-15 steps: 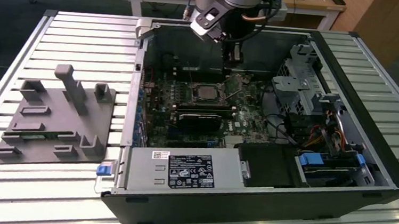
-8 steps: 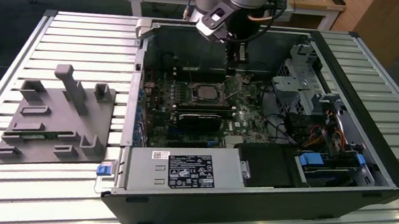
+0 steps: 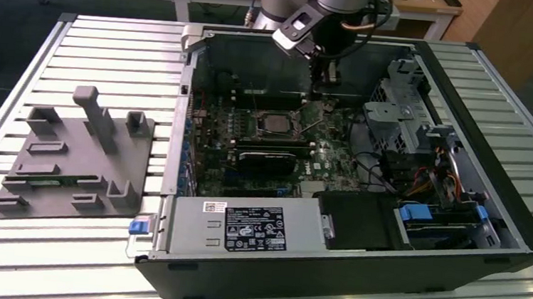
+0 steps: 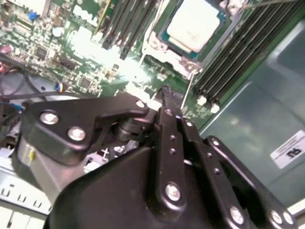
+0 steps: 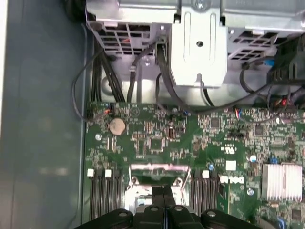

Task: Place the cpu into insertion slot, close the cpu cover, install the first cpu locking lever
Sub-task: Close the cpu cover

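**Gripper at socket corner, lever rod right beside the tips**

Gripper (image 4: 167, 94) fingers are pressed together in the first wrist view, with no gap and nothing visibly pinched between them. Tips hang just above the motherboard (image 5: 152, 129), at one corner of the insertion slot (image 3: 273, 124).

- cpu (image 4: 195, 24): seated flat in the slot, dull silver face up.
- cpu cover (image 4: 156, 42): the silver frame looks laid down around the chip. I judge it closed, but can't confirm it's fully flat.
- locking lever (image 4: 187, 93): a thin silver rod running from the socket corner to just beside my fingertips. Can't tell if we're touching. Its long axis points roughly along my fingers, so it looks unlatched to me.

In the exterior view the slot lies to the left of my tips and nearer the camera.

Room is tight. Memory slots (image 5: 102, 191) flank the socket on both sides. The drive cage (image 3: 398, 113) sits at the exterior view's right, with cables hanging below it. Straight up is open.
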`<state>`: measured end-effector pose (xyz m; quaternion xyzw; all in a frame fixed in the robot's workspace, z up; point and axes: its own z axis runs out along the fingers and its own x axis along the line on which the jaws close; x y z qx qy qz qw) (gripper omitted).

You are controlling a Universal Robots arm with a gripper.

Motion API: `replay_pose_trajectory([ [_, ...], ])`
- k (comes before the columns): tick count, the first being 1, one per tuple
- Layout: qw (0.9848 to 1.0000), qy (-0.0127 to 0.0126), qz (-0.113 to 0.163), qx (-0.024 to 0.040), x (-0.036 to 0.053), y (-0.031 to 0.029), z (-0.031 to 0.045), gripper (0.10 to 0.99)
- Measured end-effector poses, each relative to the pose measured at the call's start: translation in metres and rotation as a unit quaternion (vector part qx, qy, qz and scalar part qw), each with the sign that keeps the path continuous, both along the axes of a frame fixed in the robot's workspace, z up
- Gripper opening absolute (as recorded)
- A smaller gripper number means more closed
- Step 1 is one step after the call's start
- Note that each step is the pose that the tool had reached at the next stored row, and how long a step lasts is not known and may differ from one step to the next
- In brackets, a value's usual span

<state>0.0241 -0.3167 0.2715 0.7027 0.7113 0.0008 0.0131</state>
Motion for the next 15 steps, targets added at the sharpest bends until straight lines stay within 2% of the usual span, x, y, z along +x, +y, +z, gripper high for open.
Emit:
replay_pose_trajectory([
  [9, 1.0, 0.0, 0.0, 0.0, 0.015, 0.0, -0.0045, 0.106],
  [15, 1.0, 0.0, 0.0, 0.0, 0.0243, 0.0, -0.0102, 0.106],
])
